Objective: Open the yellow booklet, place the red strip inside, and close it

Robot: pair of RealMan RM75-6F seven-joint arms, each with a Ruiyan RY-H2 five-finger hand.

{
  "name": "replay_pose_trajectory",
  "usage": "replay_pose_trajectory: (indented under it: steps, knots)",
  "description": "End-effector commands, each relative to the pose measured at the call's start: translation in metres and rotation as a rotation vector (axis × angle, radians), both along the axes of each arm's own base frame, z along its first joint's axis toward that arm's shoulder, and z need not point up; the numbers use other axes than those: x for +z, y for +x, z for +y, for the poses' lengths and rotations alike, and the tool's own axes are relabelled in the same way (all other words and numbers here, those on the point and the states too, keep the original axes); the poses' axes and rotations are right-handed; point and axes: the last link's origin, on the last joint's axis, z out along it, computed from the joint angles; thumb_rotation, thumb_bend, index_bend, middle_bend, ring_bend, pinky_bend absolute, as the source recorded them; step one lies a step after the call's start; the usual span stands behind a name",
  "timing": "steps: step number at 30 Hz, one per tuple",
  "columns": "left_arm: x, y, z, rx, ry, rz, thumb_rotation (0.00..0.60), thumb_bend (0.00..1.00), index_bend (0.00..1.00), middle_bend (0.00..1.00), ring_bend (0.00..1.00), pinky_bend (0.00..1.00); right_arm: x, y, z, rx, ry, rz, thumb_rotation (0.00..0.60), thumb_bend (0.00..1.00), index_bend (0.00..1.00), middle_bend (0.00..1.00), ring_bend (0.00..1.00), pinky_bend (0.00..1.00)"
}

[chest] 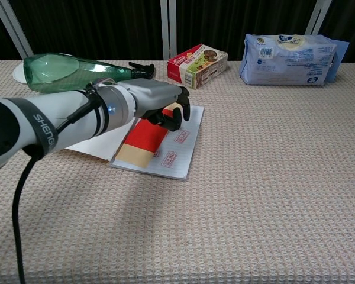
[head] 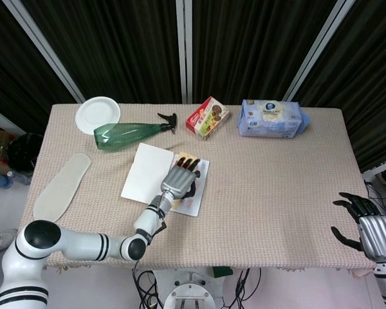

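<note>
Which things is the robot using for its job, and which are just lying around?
For the job: open booklet, red strip, left hand.

Just lying there: green spray bottle, snack box, blue wipes pack, white plate, shoe insole.

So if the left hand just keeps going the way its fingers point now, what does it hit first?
Probably the biscuit box. The left hand lies over the open booklet, fingers aimed toward the table's far side. Past the booklet's edge the bare cloth runs to that box, though depth is hard to judge.
</note>
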Motion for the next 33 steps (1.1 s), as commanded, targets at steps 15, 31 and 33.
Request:
replay_pose_trajectory:
  steps: [15, 31, 33]
  knots:
    - [0.004, -0.026, 0.009, 0.044, 0.069, 0.106, 0.303, 0.76, 0.3, 0.0, 0.0, 0.04, -0.003, 0.003, -0.003, 0.011, 0.011, -0.001, 0.6, 0.21, 0.32, 0.17, 0.18, 0.22]
    - [0.011, -0.012, 0.016, 0.038, 0.078, 0.035, 0.303, 0.76, 0.29, 0.0, 0.0, 0.04, -0.002, 0.002, 0.0, 0.007, 0.006, 0.001, 0.6, 0.21, 0.32, 0.17, 0.18, 0.22]
    - [0.011, -0.007, 0.024, 0.036, 0.091, 0.03, 0.302, 0.76, 0.28, 0.0, 0.0, 0.04, -0.001, 0.001, 0.001, 0.002, 0.002, 0.001, 0.6, 0.21, 0.32, 0.17, 0.18, 0.22]
